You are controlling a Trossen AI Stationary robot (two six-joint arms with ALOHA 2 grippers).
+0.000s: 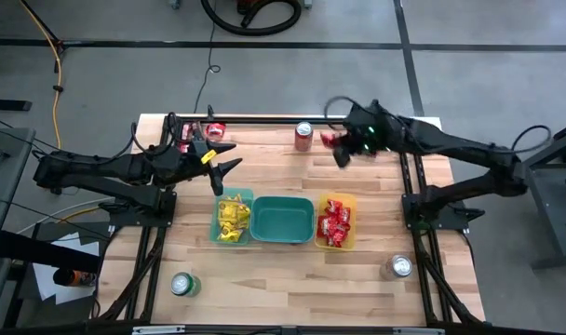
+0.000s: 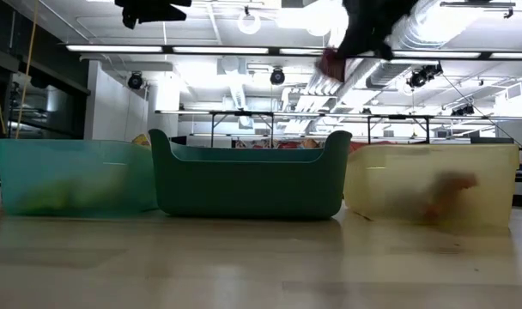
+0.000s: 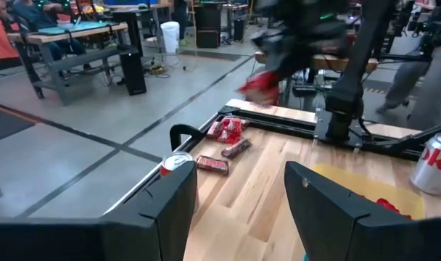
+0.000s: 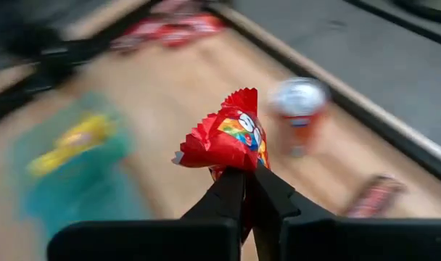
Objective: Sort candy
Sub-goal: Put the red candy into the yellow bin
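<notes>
Both arms are dark, built of slim jointed segments on black frame bases, with black cables looping along them. The right arm (image 1: 451, 144) shows small green lights near its wrist. The left hand (image 3: 238, 210) has broad, flat matte black fingers.

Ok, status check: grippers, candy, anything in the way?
Right gripper shut on red packet, aloft near the red can. Left gripper open above the yellow packets' bin. Nothing blocking the yellow bin.

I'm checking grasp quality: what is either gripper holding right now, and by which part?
The right gripper pinches a red candy packet by its lower edge, in the air above the table's far side. The left gripper is open and holds nothing.
</notes>
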